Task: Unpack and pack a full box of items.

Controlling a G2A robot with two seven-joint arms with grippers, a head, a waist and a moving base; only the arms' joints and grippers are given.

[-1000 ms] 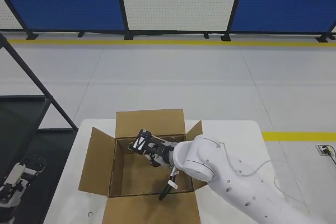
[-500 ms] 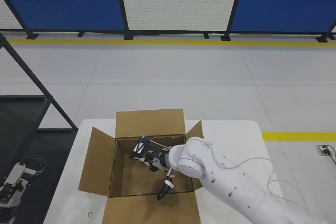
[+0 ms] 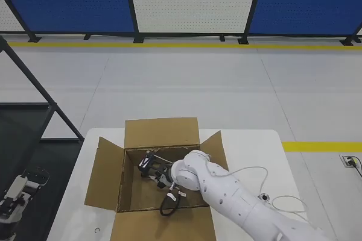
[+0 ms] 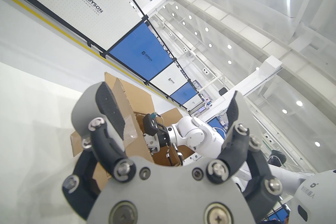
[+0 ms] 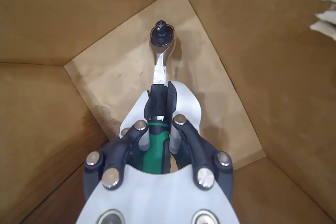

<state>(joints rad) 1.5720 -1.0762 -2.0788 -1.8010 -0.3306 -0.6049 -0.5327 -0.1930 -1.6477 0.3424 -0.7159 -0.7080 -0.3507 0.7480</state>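
Currently logged, item one: ratchet wrench point(image 5: 161, 38), green handle, pinched between the closed jaws of my right gripper point(image 5: 160, 89). Its head points down at the floor of the cardboard box point(image 3: 161, 131), near a corner. Change since a second ago: that arm has sunk lower into the box. Item two: left gripper point(image 4: 170, 99), jaws spread, holding nothing, off beside the tabletop point(image 3: 253, 144), unmoved.

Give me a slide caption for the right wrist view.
Right gripper shut on a green-handled ratchet wrench inside the cardboard box.
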